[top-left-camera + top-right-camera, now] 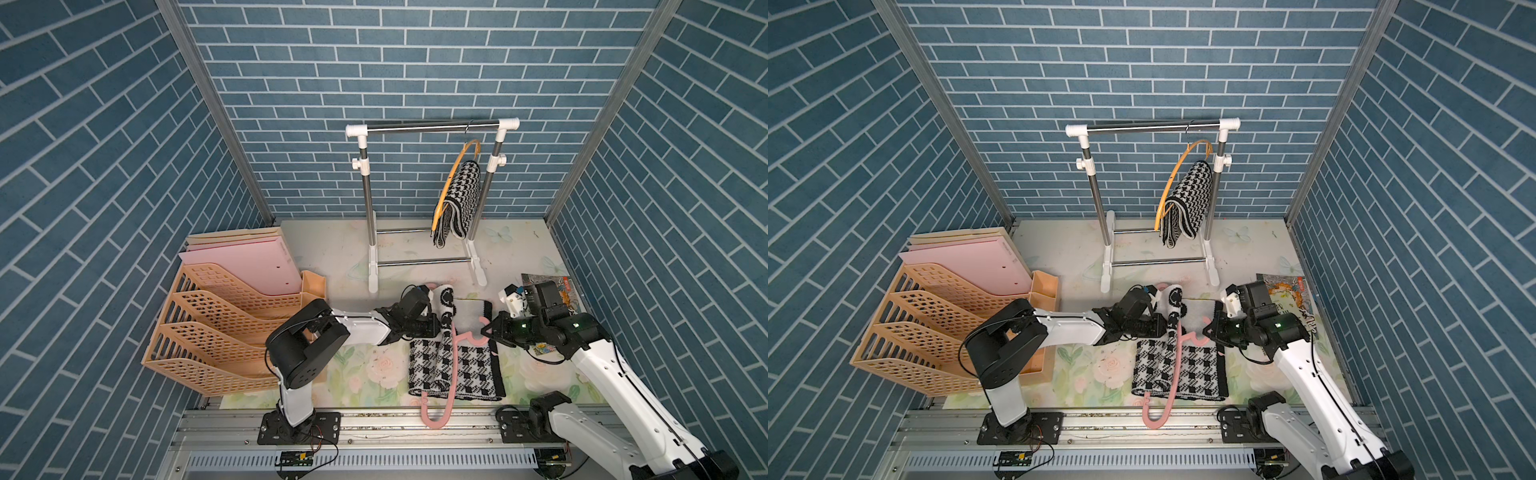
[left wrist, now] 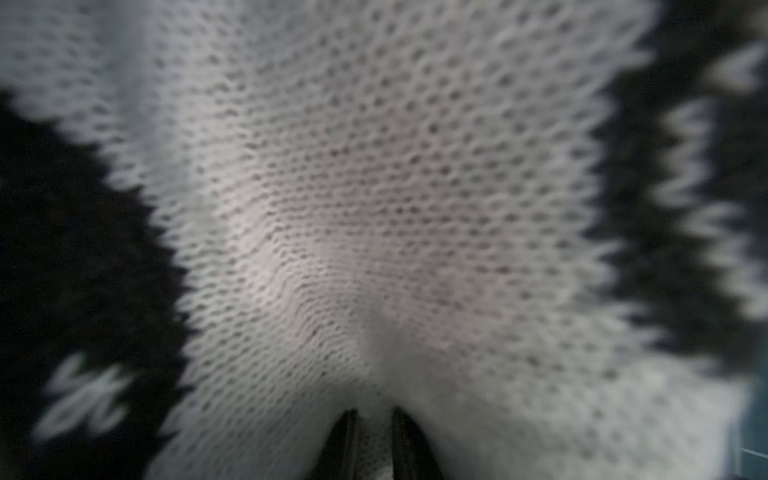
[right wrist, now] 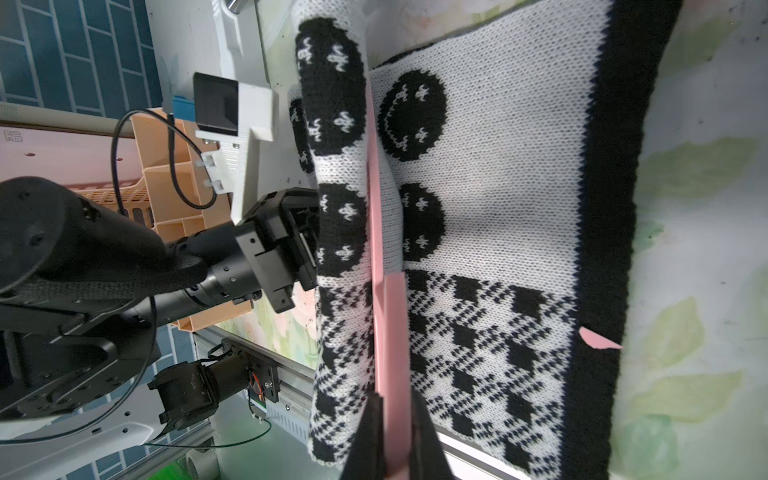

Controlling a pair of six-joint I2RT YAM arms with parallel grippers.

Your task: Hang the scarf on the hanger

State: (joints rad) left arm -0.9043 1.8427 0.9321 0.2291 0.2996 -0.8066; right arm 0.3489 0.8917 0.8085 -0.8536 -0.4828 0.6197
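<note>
The scarf [image 1: 473, 370] lay flat on the table [image 1: 332, 249] in front of the rack [image 1: 432, 126], on the side toward the arms' bases. The pink hanger [image 3: 392, 332] lay along it, its curved end reaching past the scarf's edge farthest from the rack. One long strip of the scarf was rolled up against the hanger's bar, and the wider checked part lay spread on the bar's other side. The left gripper [image 2: 380, 428] had closed on a small fold of the white knit. Its wrist view showed fabric bunched between the two dark fingertips and little else. The right gripper [image 3: 395, 440] was clamped on the pink hanger's hook. The scarf was not yet properly draped over the hanger. The main risk seemed to be the left arm's thin bite. A loose, stretchy knit held by one small fold could slip free under a pull, or stretch instead of carrying the rest of the cloth. A low pull could drag the whole scarf across the table and twist the hanger in the right grip, since a narrow hook held at one point pivots easily. If the hanger were lifted with most of the cloth on one side, the weight could slide the scarf off the smooth bar. The knit might also catch on the small pink prong beside the scarf's black border.
</note>
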